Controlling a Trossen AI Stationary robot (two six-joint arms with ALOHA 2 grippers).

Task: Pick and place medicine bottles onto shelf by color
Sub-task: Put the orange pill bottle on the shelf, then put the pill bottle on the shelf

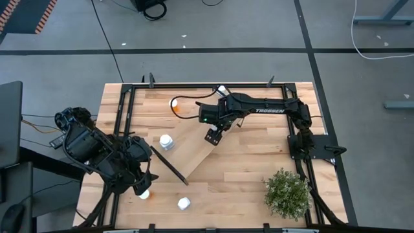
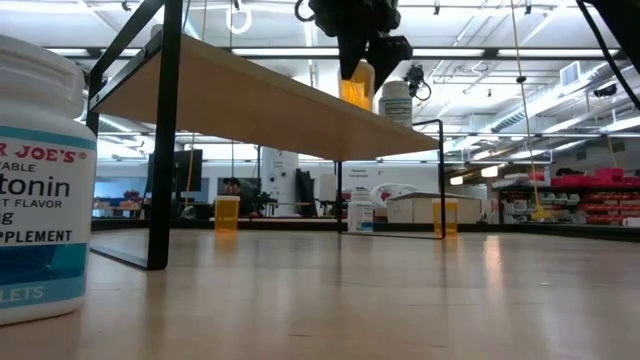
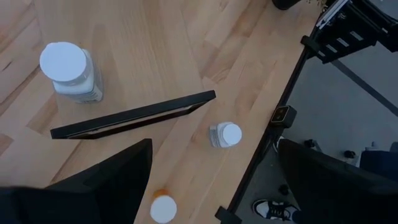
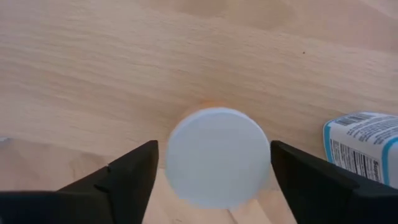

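Our right hand (image 4: 214, 165) is open around the orange bottle (image 4: 217, 155) on the shelf (image 4: 124, 62); light, stiff, prob. slippery, so we grip below the cap. Left hand (image 3: 211, 180) is open, waiting.

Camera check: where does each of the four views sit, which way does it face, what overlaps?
High: above the table, looking straight down; shelf, both arms whole.
Low: table-top height, level under the shelf toward the room; right gripper enters from above at an orange bottle.
Left wrist: on the left arm, looking down at the shelf's end panel; left gripper jaws open.
Right wrist: looking down on that bottle's white cap between open jaws.
Shared: low and right wrist, the orange bottle; high and left wrist, the end panel.
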